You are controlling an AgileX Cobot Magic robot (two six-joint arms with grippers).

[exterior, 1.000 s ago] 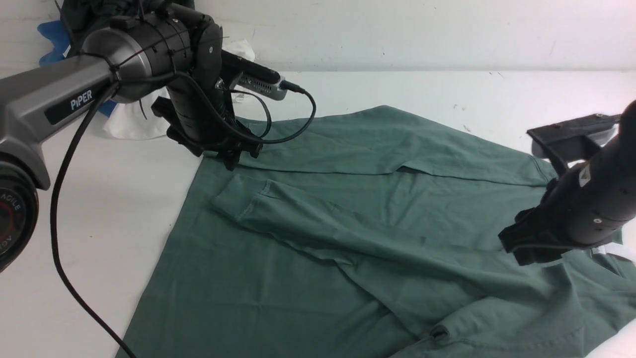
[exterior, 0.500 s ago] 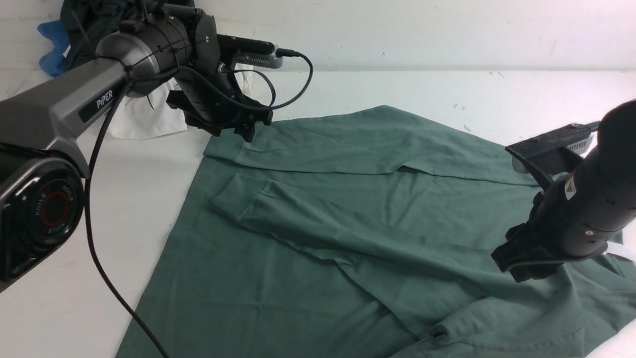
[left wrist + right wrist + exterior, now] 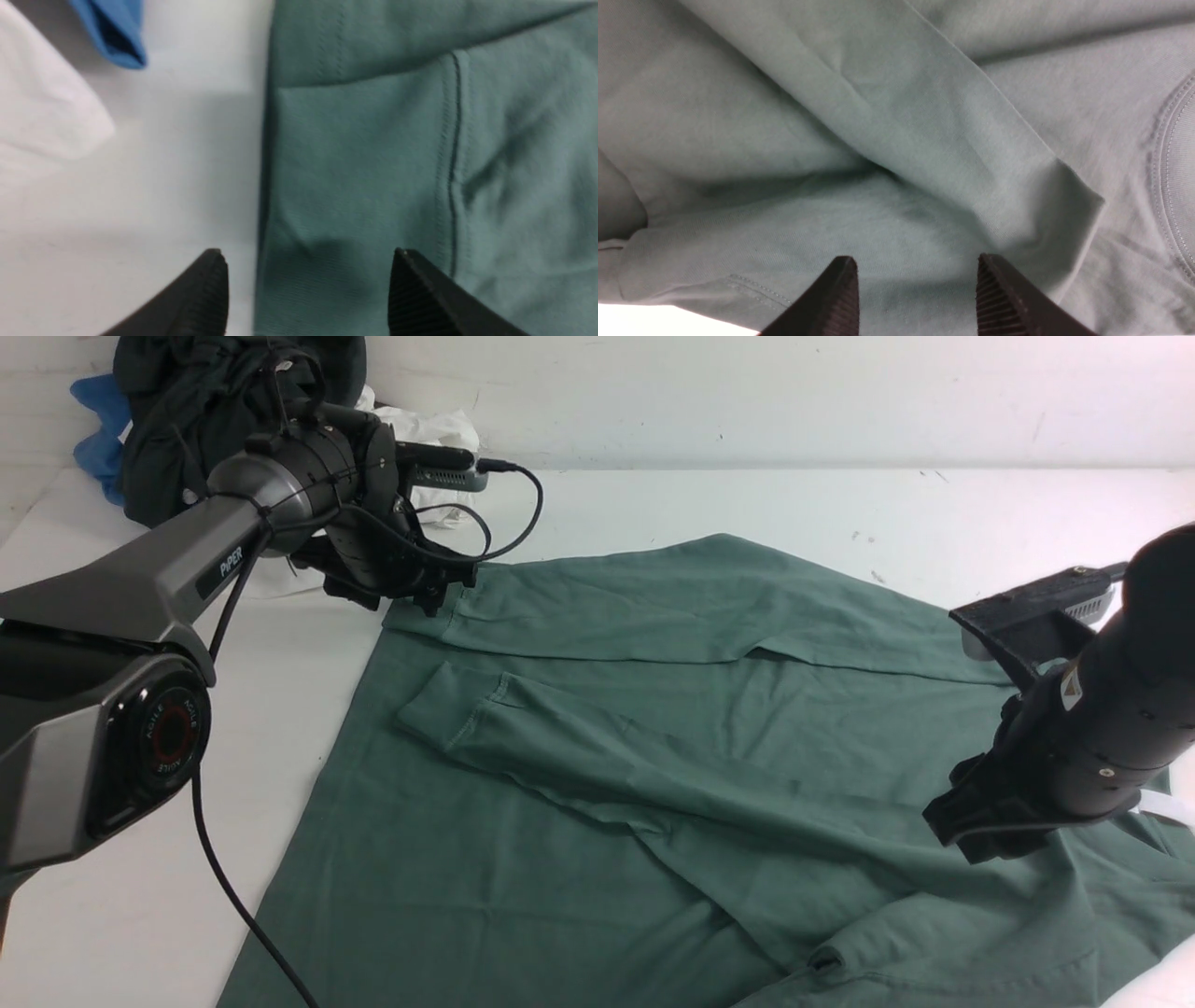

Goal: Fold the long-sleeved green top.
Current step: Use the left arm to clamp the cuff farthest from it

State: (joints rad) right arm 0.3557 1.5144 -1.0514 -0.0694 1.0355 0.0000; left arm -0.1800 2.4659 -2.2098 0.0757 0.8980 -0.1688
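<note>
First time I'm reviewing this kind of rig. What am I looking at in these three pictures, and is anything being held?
It is a robot with two jointed arms. The wide picture looks forward from between the arms; the two close-ups come from wrist cameras. A green long-sleeved top lies spread on the white table, a sleeve laid across it; other clothes are piled at the far left. The left fingers, black tips on that arm, are open, straddling the top's edge. The right fingers are open over fabric near the collar. Nothing is held.

A lab; bare white table (image 3: 653, 504) (clothes (image 3: 187, 420) heaped behind).
</note>
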